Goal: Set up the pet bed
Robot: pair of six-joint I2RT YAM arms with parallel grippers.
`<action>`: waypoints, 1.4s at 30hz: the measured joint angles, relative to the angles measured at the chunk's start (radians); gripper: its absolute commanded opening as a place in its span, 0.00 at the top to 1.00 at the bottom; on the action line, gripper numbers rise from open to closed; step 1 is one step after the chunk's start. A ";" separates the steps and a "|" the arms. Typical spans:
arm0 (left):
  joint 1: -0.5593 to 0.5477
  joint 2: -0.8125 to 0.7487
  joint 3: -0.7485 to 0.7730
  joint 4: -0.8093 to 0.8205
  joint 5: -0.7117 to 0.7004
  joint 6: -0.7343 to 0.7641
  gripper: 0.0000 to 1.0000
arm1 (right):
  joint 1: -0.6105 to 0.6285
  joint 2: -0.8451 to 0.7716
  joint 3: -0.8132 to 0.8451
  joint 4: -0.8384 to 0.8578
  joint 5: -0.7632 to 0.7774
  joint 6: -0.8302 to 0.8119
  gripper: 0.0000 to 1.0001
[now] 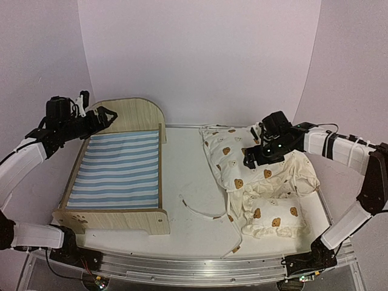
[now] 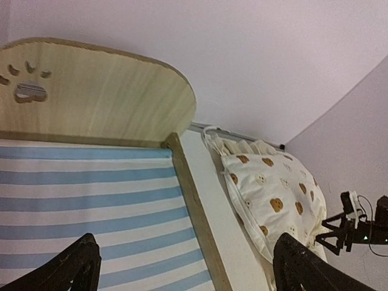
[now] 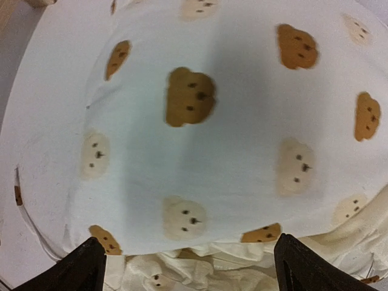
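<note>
The pet bed (image 1: 115, 173) stands at the left, a light-wood frame with a rounded headboard (image 1: 136, 115) and a blue-and-white striped base (image 2: 91, 200). A paw-print cutout shows in the headboard (image 2: 97, 91). My left gripper (image 1: 106, 115) hovers open over the bed's head end, holding nothing; in the left wrist view the left gripper (image 2: 188, 257) spans the side rail. My right gripper (image 1: 251, 159) hangs open just above the big cream bear-print cushion (image 1: 225, 159), with the cloth (image 3: 212, 139) filling the right wrist view between the right gripper (image 3: 188, 264) fingers.
A small bear-print pillow (image 1: 273, 217) lies at the front right, partly on the cushion's ruffles. Loose ties (image 1: 200, 210) trail over the white table (image 1: 182, 157) between bed and cushion. Curved walls close in the back and sides.
</note>
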 measured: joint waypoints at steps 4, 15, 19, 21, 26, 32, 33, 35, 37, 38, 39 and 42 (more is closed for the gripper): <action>-0.086 0.069 0.000 0.021 0.032 -0.002 0.01 | 0.164 0.091 0.095 -0.014 0.073 -0.013 0.02; -0.286 0.179 0.004 0.028 0.017 -0.001 0.01 | 0.445 0.455 0.333 -0.103 0.563 -0.051 0.08; -0.321 0.192 0.012 0.025 -0.006 0.000 0.01 | 0.434 0.515 0.333 -0.132 0.669 -0.052 0.17; -0.329 0.193 0.017 0.023 -0.017 0.000 0.01 | 0.428 0.522 0.333 -0.136 0.700 -0.053 0.26; -0.337 0.193 0.043 0.013 -0.036 0.007 0.01 | 0.426 0.522 0.316 -0.122 0.727 -0.055 0.54; -0.340 0.194 0.087 -0.002 -0.051 0.026 0.01 | 0.442 0.482 0.197 -0.044 0.654 -0.132 0.76; -0.341 0.195 0.092 -0.003 -0.052 0.029 0.01 | 0.449 0.452 0.163 -0.025 0.629 -0.157 0.84; -0.343 0.203 0.103 -0.006 -0.056 0.031 0.00 | 0.468 0.377 0.099 -0.002 0.566 -0.198 1.00; -0.346 0.216 0.116 -0.011 -0.059 0.035 0.01 | 0.483 0.299 0.057 0.015 0.492 -0.230 1.00; -0.349 0.226 0.123 -0.011 -0.060 0.037 0.00 | 0.491 0.256 0.039 0.025 0.446 -0.239 1.00; -0.352 0.236 0.130 -0.012 -0.060 0.038 0.01 | 0.499 0.213 0.021 0.035 0.383 -0.253 1.00; -0.378 0.277 0.161 -0.020 -0.075 0.053 0.01 | 0.524 0.085 -0.046 0.061 0.197 -0.299 1.00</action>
